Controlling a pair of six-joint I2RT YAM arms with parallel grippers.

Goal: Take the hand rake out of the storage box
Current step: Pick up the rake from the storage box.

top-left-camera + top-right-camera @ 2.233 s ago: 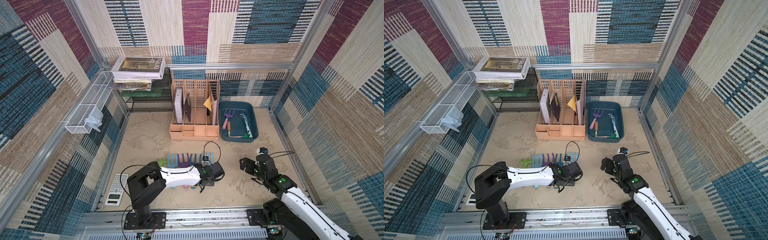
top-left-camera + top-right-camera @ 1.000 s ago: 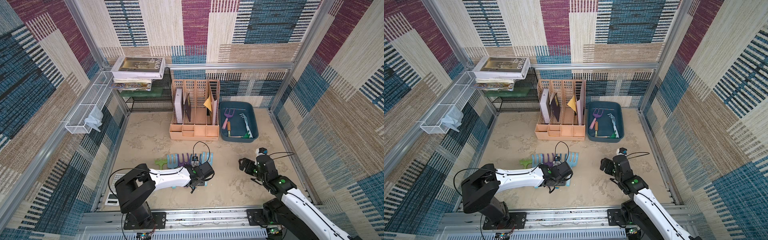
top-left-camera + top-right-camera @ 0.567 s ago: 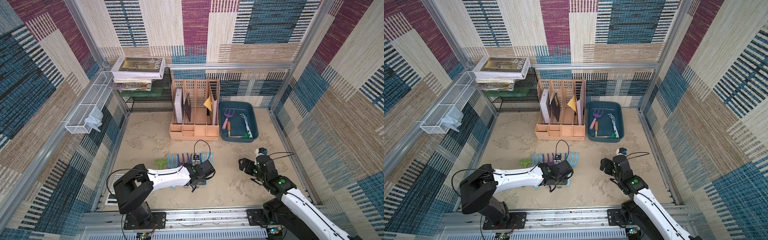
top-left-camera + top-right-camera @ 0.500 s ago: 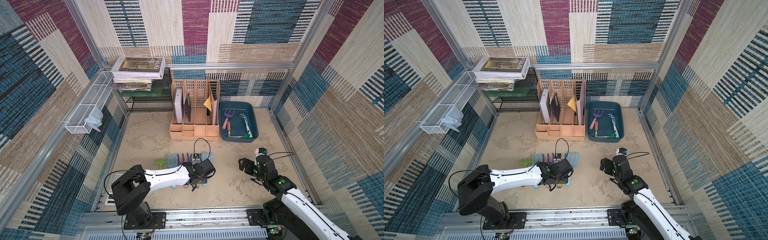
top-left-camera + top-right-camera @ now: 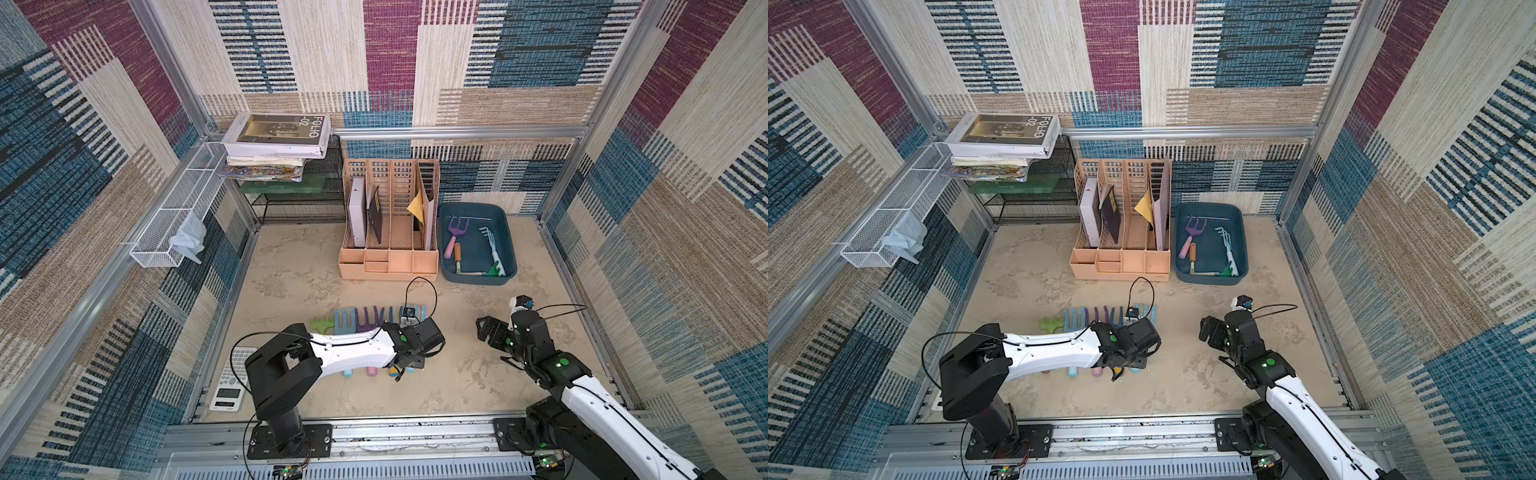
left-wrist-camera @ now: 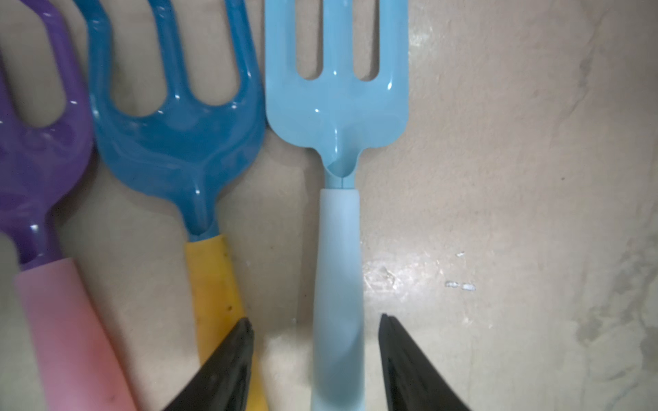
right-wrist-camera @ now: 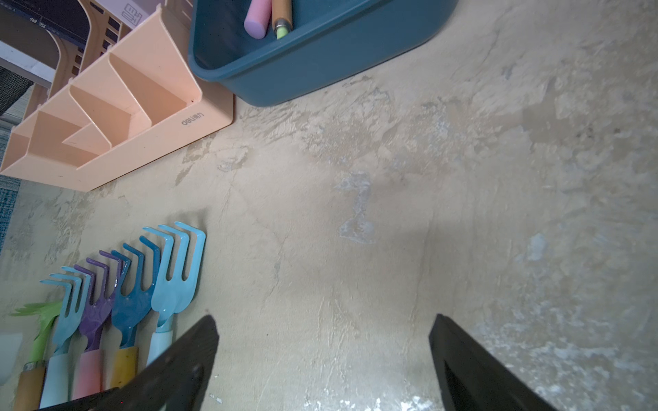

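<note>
found left gripper spread, light-blue rake handle loose between jaws; judged jaw just beside yellow-handled rake liable to knock it.

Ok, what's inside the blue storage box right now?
In both top views the storage box holds a purple rake with a pink handle, a white rake, and a wooden-handled tool. Whatever lies under them is hidden.

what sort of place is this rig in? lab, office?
Most likely a lab test cell, not a real room: an aluminium frame walled with patchwork carpet, two robot arms bolted to a front rail, and staged props like the peach file organizer and a storage box of garden tools.
</note>
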